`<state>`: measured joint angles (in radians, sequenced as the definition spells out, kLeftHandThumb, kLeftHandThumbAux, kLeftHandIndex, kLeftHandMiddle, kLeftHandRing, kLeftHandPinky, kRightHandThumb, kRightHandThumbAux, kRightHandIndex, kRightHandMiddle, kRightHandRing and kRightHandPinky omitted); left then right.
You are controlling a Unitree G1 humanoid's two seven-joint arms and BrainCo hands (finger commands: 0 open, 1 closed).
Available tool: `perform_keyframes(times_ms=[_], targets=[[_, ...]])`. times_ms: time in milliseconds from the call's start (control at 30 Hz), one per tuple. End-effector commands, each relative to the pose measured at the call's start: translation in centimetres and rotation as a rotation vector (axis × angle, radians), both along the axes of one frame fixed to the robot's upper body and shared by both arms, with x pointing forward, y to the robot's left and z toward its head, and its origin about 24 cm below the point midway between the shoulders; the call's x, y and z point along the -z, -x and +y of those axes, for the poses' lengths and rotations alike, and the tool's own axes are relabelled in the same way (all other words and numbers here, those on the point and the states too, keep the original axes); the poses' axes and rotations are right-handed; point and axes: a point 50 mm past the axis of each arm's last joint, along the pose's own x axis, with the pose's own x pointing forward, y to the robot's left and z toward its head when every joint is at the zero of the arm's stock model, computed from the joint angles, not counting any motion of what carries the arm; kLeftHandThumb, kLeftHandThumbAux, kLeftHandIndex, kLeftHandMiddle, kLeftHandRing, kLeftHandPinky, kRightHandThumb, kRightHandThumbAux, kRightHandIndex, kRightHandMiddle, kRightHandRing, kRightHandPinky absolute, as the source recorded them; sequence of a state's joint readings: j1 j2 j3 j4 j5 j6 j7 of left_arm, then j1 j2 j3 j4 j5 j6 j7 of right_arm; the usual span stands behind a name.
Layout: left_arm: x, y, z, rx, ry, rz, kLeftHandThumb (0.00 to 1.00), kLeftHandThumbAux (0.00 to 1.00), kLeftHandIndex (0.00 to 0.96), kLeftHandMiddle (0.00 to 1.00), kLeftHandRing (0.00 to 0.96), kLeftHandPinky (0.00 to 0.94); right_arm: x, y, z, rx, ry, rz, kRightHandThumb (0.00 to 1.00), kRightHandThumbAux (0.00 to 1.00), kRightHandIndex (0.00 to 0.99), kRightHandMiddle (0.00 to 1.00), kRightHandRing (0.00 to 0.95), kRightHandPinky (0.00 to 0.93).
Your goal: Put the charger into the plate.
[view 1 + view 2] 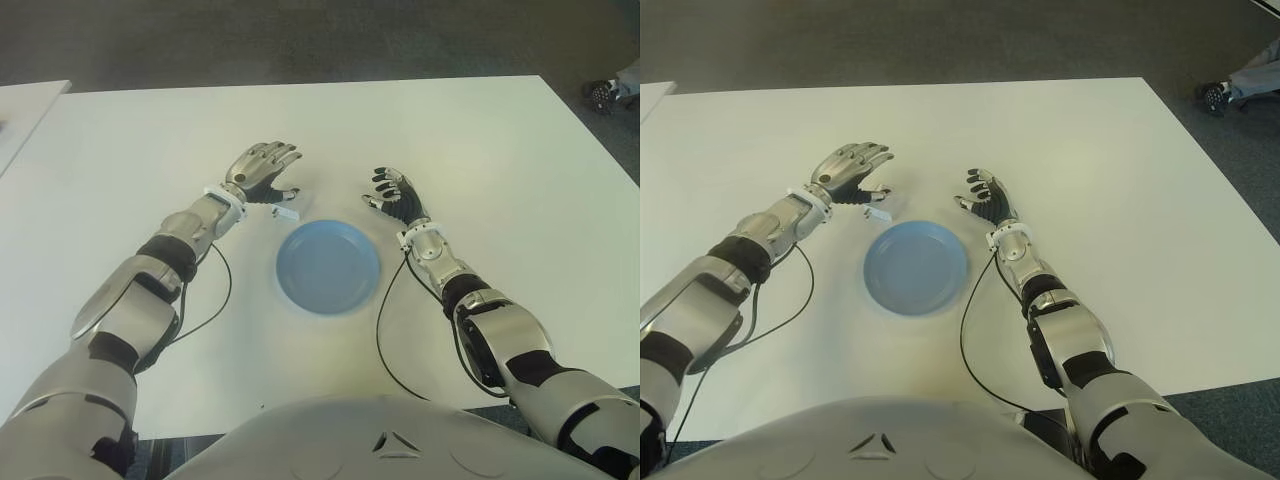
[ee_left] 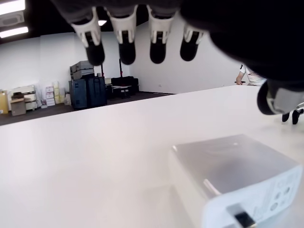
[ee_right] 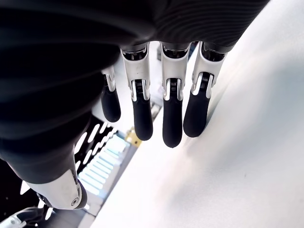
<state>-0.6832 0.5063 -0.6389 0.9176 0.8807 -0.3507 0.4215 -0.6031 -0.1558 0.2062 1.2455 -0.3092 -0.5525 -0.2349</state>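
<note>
My head's two eye views look forward and down, sharing the whole white tabletop [image 1: 480,140] to its far edge. Each wrist view sits low, close behind its own fingers, facing outward along that tabletop.

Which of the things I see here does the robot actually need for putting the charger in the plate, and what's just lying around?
Needed:
small white boxy charger, on the table under the open left hand
round blue plate, empty
white table

Not in use:
right hand, open, showing right of the plate
a person's shoe on the floor past the table's far right corner
</note>
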Motion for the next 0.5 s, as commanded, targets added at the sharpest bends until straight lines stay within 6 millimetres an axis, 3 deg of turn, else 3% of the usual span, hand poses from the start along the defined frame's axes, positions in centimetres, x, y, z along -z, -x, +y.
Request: perform_keyframes(times_ms=[33, 500], targets=[[0.5, 0.2, 0.1, -0.049, 0.022, 0.039, 0.098, 0.306, 0.0, 0.0, 0.0, 0.0, 5.9, 4.6, -0.8, 0.003, 0.052, 0.311, 0.36, 0.737, 0.199, 0.295, 0.319, 0.326], [1.6, 0.8, -0.3, -0.349, 0.13, 0.083, 0.16, 0.226, 0.0, 0.0, 0.0, 0.0, 5.9, 4.5, -0.7, 0.005, 0.027, 0.323, 0.427, 0.732, 0.212, 0.308, 0.344, 0.372]])
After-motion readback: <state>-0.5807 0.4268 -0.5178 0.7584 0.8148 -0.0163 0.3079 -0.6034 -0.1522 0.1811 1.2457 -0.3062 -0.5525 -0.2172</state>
